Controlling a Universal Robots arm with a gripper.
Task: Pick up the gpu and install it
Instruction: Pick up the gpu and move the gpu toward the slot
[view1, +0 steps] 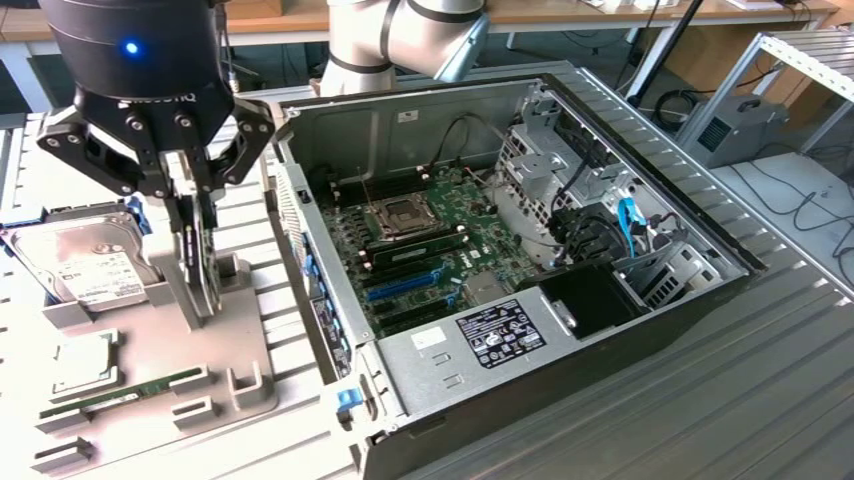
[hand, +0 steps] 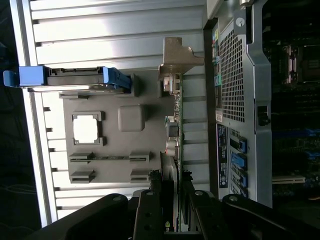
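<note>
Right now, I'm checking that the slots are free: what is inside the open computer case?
A green motherboard with a CPU socket and empty blue slots; the labelled metal box covers whatever lies beneath it.

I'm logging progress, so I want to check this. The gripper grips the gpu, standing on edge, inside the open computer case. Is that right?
Not quite. The gripper grips the gpu, standing on edge, but outside the open computer case. It is at the gray holder tray beside the case, as the exterior view shows.
</note>
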